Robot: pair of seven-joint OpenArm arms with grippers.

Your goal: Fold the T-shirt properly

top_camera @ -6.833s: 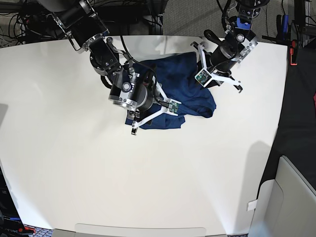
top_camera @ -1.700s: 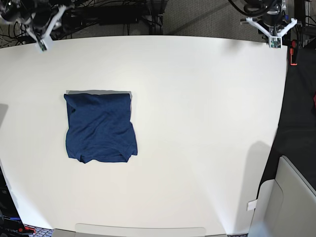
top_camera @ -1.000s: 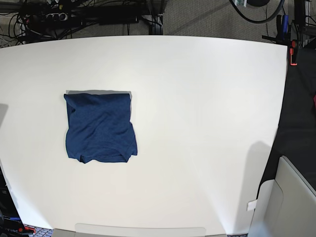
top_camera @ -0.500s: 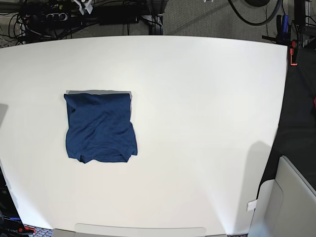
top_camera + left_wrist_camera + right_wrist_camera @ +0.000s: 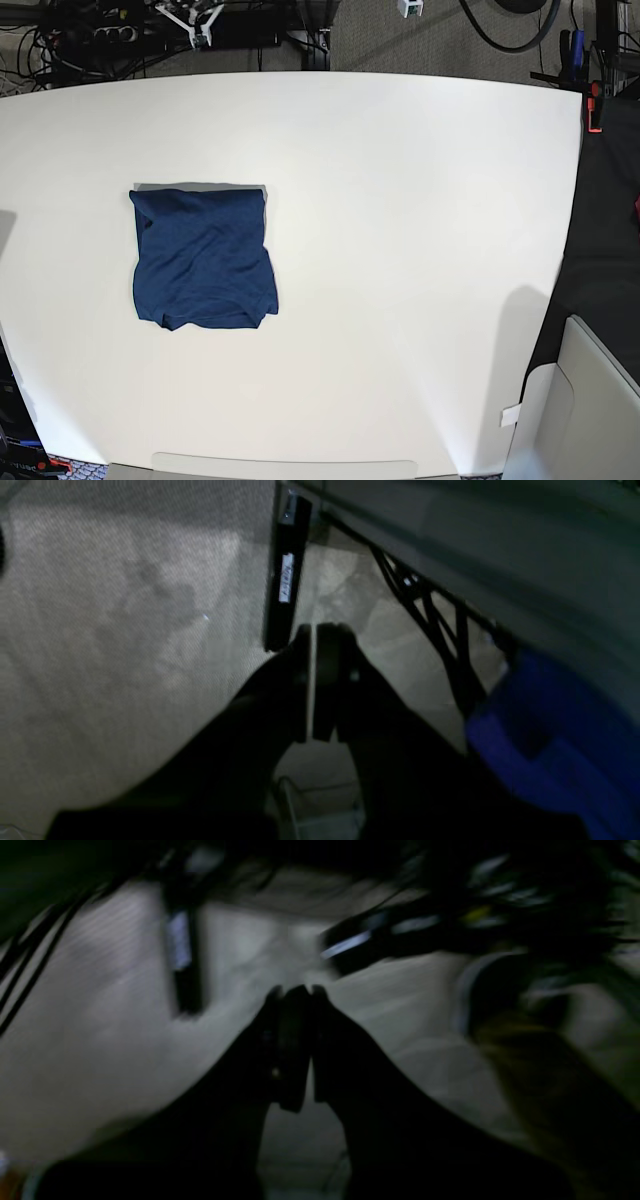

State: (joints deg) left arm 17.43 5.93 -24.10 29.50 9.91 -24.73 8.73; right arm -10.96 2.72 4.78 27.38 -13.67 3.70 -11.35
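Observation:
The T-shirt point(image 5: 203, 256) lies folded into a dark navy, roughly square packet on the left half of the white table point(image 5: 400, 250). Neither gripper is near it. My right gripper point(image 5: 193, 20) shows as white fingers beyond the table's far edge at upper left. A small white part of my left gripper point(image 5: 410, 7) peeks in at the top edge. In the left wrist view the left gripper point(image 5: 314, 630) is shut and holds nothing, over grey carpet. The right gripper point(image 5: 295, 990) is likewise shut and empty in the blurred right wrist view.
Cables and a power strip point(image 5: 110, 35) lie behind the table's far left. A red clamp point(image 5: 596, 105) sits at the right edge and a grey bin point(image 5: 590, 400) at lower right. A black table leg point(image 5: 285, 580) and a blue object point(image 5: 550, 730) flank the left gripper.
Both arms left the table earlier. Since half a second ago the white gripper fingers have come further into view at the top edge. The folded T-shirt has not moved.

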